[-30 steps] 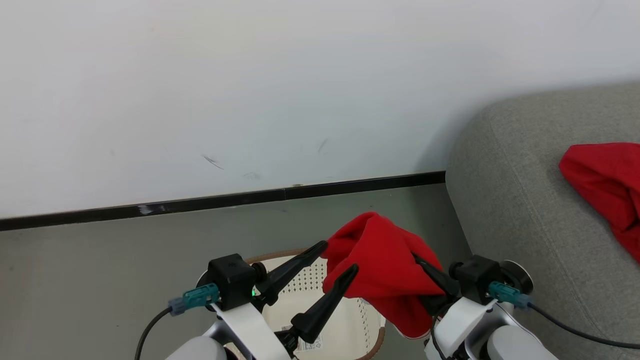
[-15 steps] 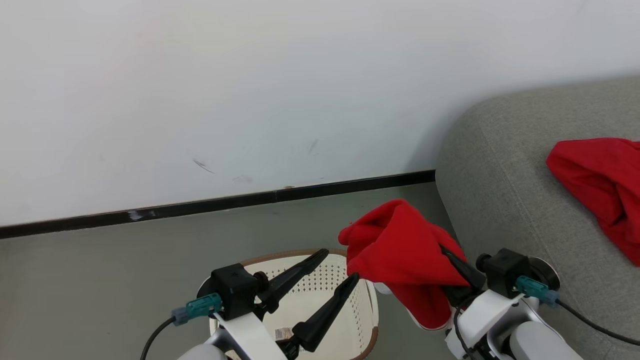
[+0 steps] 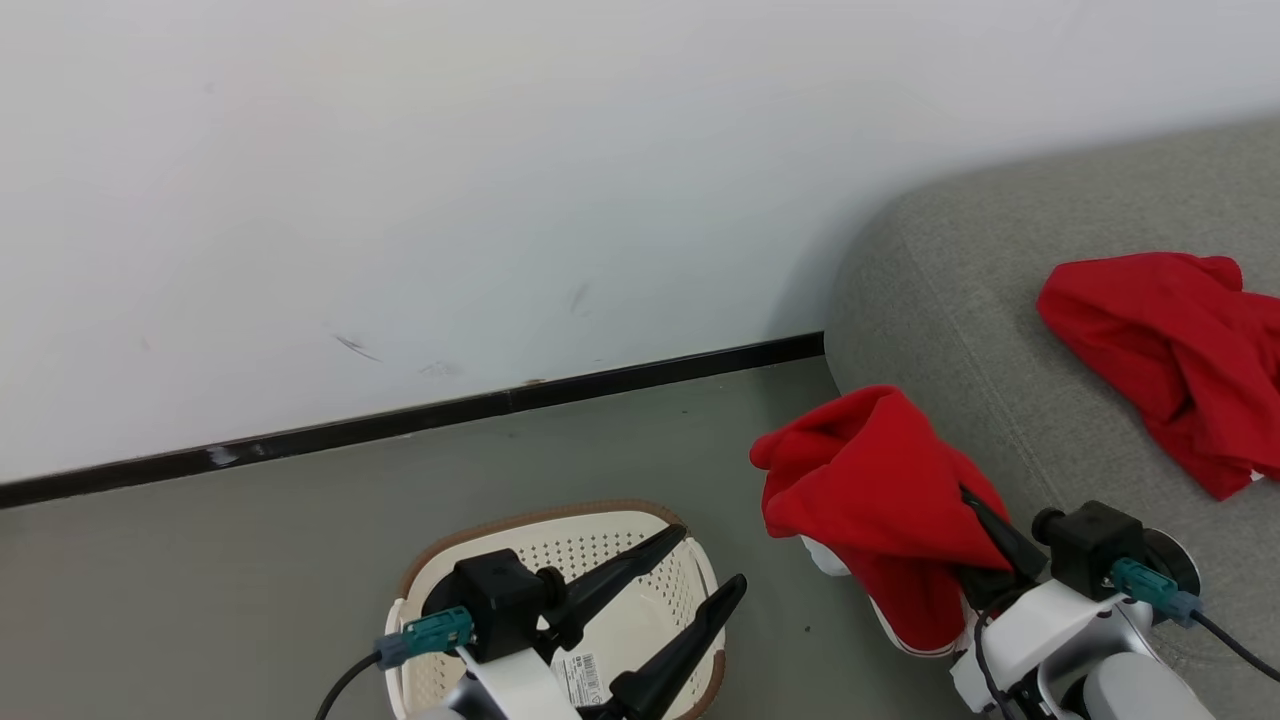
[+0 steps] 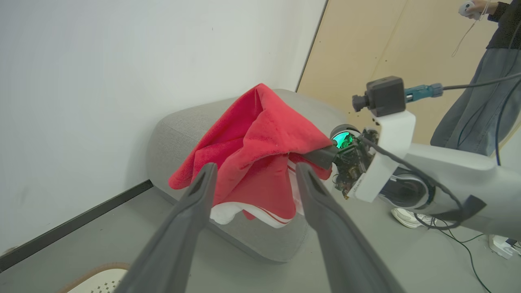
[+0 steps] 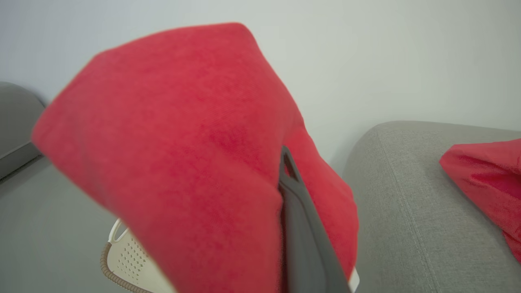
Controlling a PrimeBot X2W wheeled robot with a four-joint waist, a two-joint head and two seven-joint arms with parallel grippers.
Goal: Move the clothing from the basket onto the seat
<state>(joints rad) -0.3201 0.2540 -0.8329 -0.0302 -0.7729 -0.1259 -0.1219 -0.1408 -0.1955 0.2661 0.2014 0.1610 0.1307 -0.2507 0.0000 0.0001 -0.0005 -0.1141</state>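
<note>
This looks like a robot test room dressed with a few household props, not a lived-in home. The wall [image 3: 400, 150] is bare white with scuff marks, edged by a black skirting strip [image 3: 400, 422] above a smooth grey floor [image 3: 250, 560]. A grey sofa [image 3: 950, 300] stands with its rounded end close to that wall, with red clothing [image 3: 1160, 340] lying on it. A perforated laundry basket [image 3: 470, 535] sits on the floor near the skirting. Past the sofa a plain tan board panel [image 4: 366, 49] closes the space. Loose cables [image 4: 460, 240] trail over the floor, and a person [image 4: 476, 93] stands there holding a controller [image 4: 466, 8].
</note>
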